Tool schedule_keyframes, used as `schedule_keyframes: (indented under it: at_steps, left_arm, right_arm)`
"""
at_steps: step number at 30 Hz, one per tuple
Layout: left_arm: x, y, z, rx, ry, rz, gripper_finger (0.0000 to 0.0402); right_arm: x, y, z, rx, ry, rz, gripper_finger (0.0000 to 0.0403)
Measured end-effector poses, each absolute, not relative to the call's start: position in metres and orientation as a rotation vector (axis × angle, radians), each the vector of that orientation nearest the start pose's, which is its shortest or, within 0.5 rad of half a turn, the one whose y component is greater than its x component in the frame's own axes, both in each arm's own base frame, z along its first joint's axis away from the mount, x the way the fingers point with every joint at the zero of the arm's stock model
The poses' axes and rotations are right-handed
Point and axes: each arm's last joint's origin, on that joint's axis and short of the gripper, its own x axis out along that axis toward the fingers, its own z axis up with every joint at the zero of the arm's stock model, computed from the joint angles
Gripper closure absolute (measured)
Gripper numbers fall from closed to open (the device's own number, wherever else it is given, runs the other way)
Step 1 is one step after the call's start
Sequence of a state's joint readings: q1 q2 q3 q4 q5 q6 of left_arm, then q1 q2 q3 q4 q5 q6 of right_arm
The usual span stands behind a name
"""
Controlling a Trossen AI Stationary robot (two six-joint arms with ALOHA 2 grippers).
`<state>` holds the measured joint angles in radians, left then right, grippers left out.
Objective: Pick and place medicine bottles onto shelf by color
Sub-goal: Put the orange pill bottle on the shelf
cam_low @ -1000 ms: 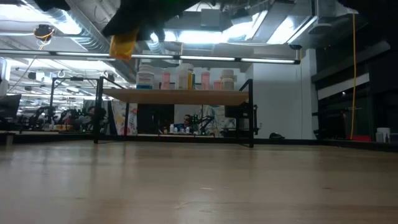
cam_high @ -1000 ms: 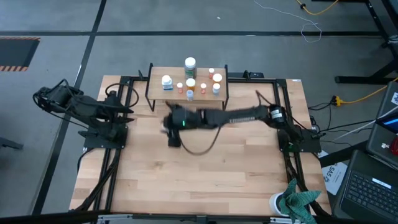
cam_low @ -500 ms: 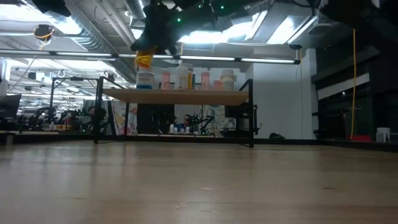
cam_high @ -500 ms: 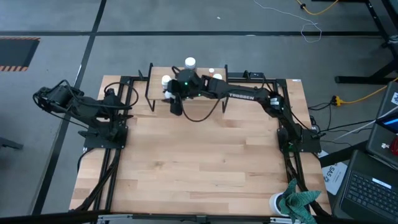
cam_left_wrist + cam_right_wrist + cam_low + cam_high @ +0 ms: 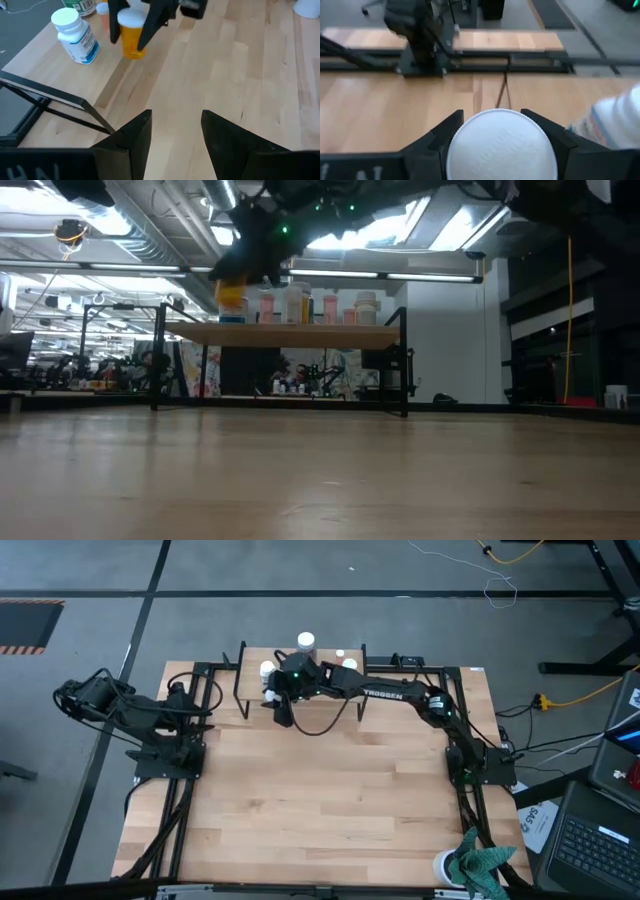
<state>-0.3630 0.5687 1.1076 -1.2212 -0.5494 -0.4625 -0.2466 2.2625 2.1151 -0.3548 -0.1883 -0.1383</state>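
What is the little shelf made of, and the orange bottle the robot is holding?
The shelf looks like pale wood with visible grain, on thin black metal-looking legs. The orange bottle in the right gripper seems see-through amber plastic with a matte white cap, though glass can't be ruled out.

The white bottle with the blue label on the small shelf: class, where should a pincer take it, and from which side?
Take the white round plastic bottle with the blue label by its body just below the cap, coming from above. It stands upright on the light-wood shelf, and the right pincer holding the orange bottle crowds one side.
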Motion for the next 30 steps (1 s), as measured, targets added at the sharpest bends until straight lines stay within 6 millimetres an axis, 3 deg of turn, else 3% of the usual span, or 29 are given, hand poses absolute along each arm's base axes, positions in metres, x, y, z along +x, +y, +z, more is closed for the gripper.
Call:
schedule_keyframes:
  at_steps: [5,16,30]
  left_arm:
    - [0.051,-0.003,0.365,-0.147,0.553,0.314,0.0234]
    - [0.051,-0.003,0.365,-0.142,0.551,0.322,0.0234]
    - [0.051,-0.003,0.365,-0.14,0.553,0.322,0.0234]
  right_arm:
    - [0.509,-0.136,0.275,-0.021,0.511,-0.055,0.0214]
    - [0.504,-0.158,0.274,-0.01,0.506,-0.1,0.0213]
    - [0.505,-0.158,0.272,-0.009,0.512,-0.098,0.0201]
